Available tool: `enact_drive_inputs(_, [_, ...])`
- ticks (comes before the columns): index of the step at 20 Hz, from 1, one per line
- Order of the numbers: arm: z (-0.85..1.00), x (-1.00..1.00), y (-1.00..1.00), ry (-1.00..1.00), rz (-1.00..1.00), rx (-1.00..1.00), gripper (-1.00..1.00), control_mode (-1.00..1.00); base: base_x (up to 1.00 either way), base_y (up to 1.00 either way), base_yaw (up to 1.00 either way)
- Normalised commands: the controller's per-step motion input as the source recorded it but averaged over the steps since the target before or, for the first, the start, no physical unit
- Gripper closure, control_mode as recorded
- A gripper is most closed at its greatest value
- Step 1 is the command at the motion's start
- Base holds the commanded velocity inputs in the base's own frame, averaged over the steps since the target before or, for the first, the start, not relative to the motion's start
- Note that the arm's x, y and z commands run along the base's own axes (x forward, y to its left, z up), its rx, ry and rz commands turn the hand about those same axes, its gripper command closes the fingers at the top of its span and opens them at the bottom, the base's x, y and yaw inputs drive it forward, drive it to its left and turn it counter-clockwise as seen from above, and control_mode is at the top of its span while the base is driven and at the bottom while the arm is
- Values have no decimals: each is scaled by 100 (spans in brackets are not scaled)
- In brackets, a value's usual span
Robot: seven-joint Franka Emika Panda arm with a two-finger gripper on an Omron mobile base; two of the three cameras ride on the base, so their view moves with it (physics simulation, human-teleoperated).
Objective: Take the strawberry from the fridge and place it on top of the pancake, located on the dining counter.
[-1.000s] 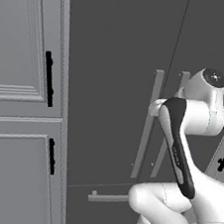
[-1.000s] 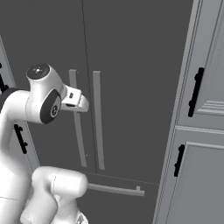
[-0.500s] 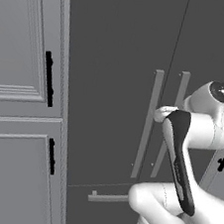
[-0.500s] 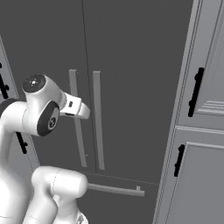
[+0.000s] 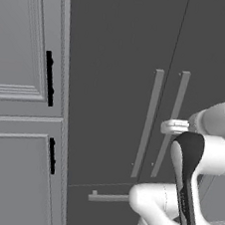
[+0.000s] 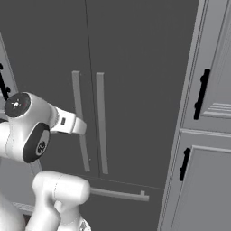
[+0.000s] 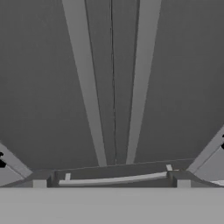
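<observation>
The arm (image 5: 194,195) rose at the near edge of both base views, its white links folded in front of the fridge (image 5: 118,85), elbow low and wrist higher. In the left base view the wrist end (image 5: 175,127) reached out level toward the right-hand bar handle (image 5: 169,124) and overlapped it in the picture; whether it touched cannot be told. From the right base view the same wrist end (image 6: 70,125) lay across the left-hand bar (image 6: 80,122) as seen from that side.

In the hand view the gripper (image 7: 111,181) showed its two light grey tips (image 7: 40,180) far apart near the bottom, set in from the corners, jaws spread wide, with nothing between them. It faced the fridge front square on, the door seam running up the middle.

Just beyond the tips lay the drawer handle (image 7: 113,178), a pale horizontal bar on the lower drawer. Above it the two long vertical handles (image 7: 87,83) stood on either side of the seam, close together, both doors closed. The drawer was closed as well.

With the fridge closed, the strawberry was hidden from sight.

Further to the sides stood light grey panelled cabinets (image 5: 16,97), flush beside the fridge, with short black handles (image 5: 49,78) near the edge next to it. The right base view showed the matching cabinets (image 6: 210,149) on the other side, upper and lower doors each with a black handle (image 6: 201,94).
</observation>
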Motion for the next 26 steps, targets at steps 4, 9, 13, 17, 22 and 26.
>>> enact_drive_inputs(4, [0, 0, 0, 0, 0, 0, -100, 100, -40, -1, 0])
enact_drive_inputs(9, [0, 0, 0, 0, 0, 0, -100, 100, -78, -5, 0])
enact_drive_inputs(13, [0, 0, 0, 0, 0, 0, -100, 100, -100, -14, 0])
enact_drive_inputs(17, [0, 0, 0, 0, 0, 0, -100, 100, -92, -14, 0])
enact_drive_inputs(22, [0, 41, -8, 0, 0, 0, -100, -100, -12, -1, 0])
enact_drive_inputs(26, [0, 100, -24, 2, 4, 1, -100, -100, 0, 0, 0])
